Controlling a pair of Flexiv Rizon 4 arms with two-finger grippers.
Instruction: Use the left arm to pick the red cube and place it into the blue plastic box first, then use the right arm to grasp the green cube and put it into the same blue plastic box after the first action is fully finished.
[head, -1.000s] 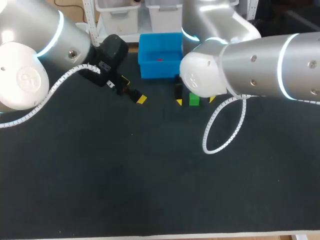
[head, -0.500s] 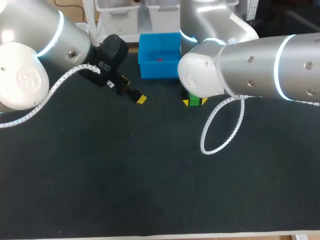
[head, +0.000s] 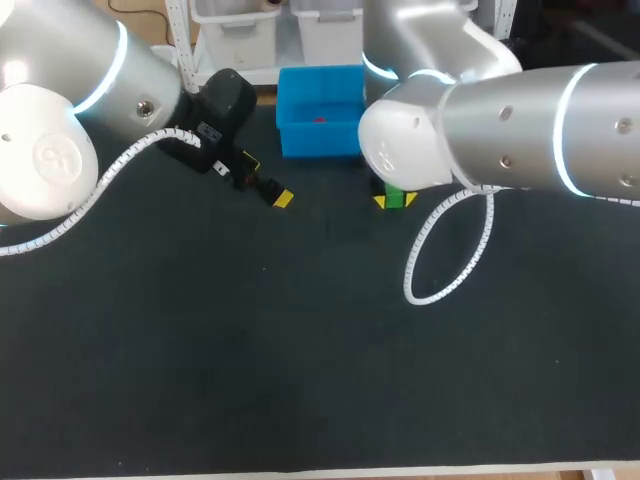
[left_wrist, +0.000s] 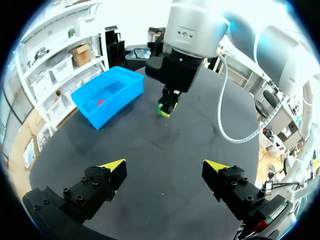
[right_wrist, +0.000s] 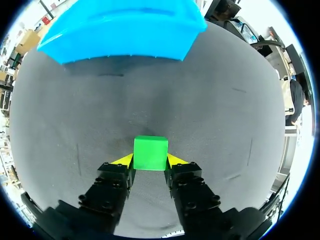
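Head view: our right arm (head: 480, 130) covers most of the right gripper (head: 395, 201). Only its yellow tips and a sliver of the green cube (head: 394, 196) show below the arm.

The red cube (head: 320, 119) is a mere speck inside the blue box (head: 318, 142), too small for us to judge how it lies.

Right wrist view: the box is cut off by the picture's edge and its near wall hides the inside, so we see no red cube there.

Left wrist view: the red cube seems partly hidden behind the box wall.
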